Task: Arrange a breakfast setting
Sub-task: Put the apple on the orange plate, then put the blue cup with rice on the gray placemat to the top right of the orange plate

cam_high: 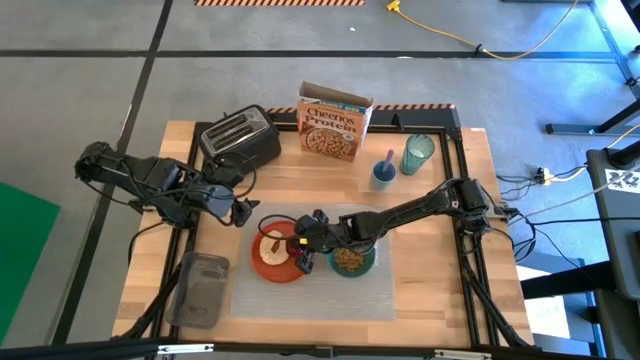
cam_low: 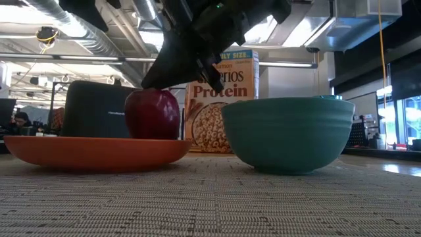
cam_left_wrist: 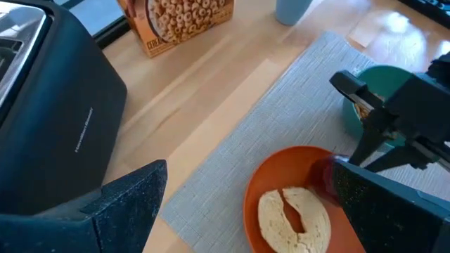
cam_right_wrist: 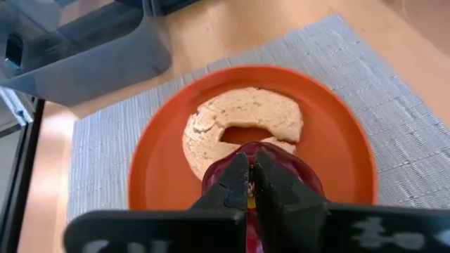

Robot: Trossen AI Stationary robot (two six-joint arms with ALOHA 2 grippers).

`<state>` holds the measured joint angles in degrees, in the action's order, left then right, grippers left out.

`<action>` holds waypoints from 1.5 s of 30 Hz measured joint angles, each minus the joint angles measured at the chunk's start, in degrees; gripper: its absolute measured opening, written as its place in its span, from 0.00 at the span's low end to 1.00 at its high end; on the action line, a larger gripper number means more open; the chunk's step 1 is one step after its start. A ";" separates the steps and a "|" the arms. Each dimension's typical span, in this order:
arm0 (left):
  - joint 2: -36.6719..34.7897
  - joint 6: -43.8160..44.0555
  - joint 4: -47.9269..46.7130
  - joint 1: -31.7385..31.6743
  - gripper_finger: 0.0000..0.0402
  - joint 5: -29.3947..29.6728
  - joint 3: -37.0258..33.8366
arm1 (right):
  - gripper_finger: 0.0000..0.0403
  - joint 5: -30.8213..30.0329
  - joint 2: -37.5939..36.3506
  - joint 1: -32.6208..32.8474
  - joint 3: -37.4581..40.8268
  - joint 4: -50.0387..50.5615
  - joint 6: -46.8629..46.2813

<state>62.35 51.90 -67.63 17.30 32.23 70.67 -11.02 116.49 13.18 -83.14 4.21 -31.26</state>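
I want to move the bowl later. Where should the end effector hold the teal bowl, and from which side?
Probably by the rim of the teal bowl, from straight above, one finger inside and one outside: the wall is round, wide and flares upward. Choose the rim part facing away from the orange plate, where the right end effector and red apple crowd.

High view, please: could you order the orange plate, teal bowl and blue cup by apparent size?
1. Orange plate
2. Teal bowl, partly hidden by the right gripper
3. Blue cup
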 joint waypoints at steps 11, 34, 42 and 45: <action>0.00 -0.02 -0.36 0.37 0.99 -0.20 0.00 | 0.03 2.73 0.39 -0.08 0.04 0.42 0.00; 0.00 -0.15 -1.12 0.37 0.99 0.10 0.00 | 0.43 9.96 0.18 -0.19 -3.32 7.11 0.30; 0.02 -0.15 -1.14 0.33 0.99 1.95 0.00 | 0.44 8.56 -4.71 -2.14 -9.12 19.23 6.34; 0.02 -0.13 -1.14 0.33 0.99 3.72 0.00 | 0.44 7.79 -7.95 -4.11 -9.22 22.50 7.43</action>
<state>62.37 51.77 -68.77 17.63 35.96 70.67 -3.23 108.54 9.07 -92.36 26.71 -23.82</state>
